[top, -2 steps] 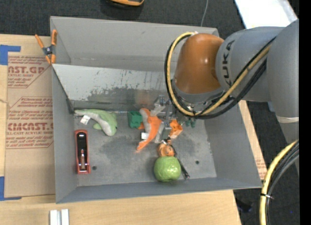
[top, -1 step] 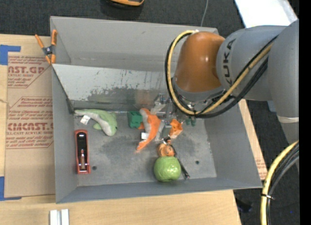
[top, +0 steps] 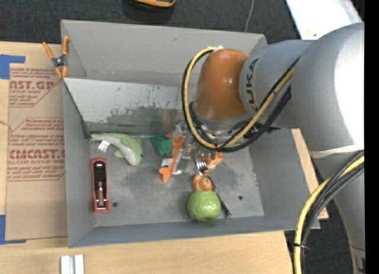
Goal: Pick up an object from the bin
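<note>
Fingers: you can't tell from this angle whether they're spread or pinched, since the orange wrist cover point(top: 220, 86) sits right over them and nothing readable shows between them.
Gripper point(top: 193, 155): down low around the middle of the bin point(top: 118, 92), nose in a small clutter of bits.
Closest stuff: an orange piece point(top: 168, 171) lies just to its left, a dark green piece point(top: 161, 144) sits up and left of it, and a small orange-brown thing point(top: 203, 182) is just below. Can't say whether it's touching any of them.
Green apple point(top: 204, 206): round, close to the front wall, right up against the orange-brown thing above it.
Back edge: tight. The wrist cover overlaps the sloped back wall in this view.
Right side: you've got bare floor between the clutter and the right wall, but the arm point(top: 320, 89) hangs across that rim.
Left side: most of your open room. There's a bare patch of floor between the clutter and the left wall.
Pale green toy point(top: 125, 147): back left, near the foot of the slope, well apart from the gripper.
Red tool point(top: 99, 185): lying lengthwise just beside the left wall.
</note>
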Robot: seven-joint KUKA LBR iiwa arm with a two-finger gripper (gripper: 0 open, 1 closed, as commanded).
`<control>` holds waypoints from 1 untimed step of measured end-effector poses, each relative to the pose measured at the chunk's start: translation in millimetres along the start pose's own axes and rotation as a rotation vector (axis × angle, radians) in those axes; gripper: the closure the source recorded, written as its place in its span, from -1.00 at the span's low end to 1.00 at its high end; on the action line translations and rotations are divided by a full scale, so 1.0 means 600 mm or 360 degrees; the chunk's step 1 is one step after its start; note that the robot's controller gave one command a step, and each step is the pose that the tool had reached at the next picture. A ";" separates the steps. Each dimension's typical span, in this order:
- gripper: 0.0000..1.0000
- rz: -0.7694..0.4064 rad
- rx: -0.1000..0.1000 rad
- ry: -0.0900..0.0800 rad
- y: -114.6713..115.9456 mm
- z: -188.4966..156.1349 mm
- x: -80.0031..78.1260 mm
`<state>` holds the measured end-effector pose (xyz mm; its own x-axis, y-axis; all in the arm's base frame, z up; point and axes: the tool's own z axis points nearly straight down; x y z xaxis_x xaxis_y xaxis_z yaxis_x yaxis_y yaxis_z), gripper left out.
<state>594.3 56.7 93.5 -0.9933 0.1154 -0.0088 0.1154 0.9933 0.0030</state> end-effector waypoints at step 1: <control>-1.00 0.0100 -0.0010 -0.0014 -0.043 0.021 0.010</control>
<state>585.4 31.9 81.0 -0.9839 0.1777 -0.0174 0.1775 0.9841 0.0102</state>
